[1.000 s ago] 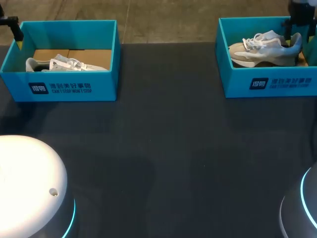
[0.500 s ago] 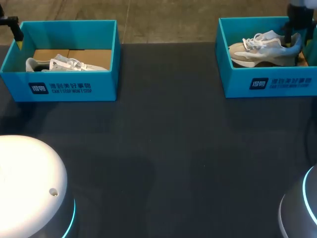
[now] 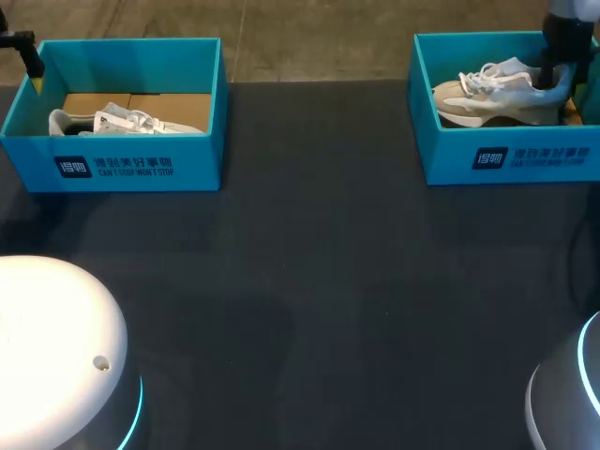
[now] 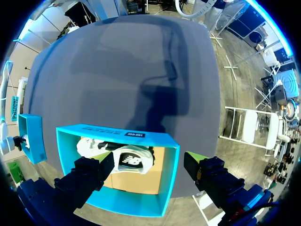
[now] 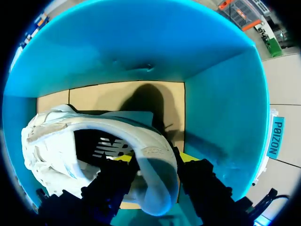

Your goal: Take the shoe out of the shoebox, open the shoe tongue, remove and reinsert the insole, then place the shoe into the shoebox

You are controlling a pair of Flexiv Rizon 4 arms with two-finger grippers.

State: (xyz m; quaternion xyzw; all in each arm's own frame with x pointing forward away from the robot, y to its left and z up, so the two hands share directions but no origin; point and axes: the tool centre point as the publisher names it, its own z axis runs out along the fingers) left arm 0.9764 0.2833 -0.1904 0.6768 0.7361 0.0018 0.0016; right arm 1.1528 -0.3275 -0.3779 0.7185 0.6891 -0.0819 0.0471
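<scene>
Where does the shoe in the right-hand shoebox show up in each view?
Head view: the shoe lies in the right shoebox, at the far right.
Left wrist view: only a bit of the shoe shows in the right shoebox, at the far left.
Right wrist view: the shoe lies ahead, its heel gripped by the right tool.
Shared landmark: the teal right shoebox.

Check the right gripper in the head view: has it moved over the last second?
Yes. The right gripper has dropped relative to the right shoebox's rim, onto the shoe's heel.
</scene>
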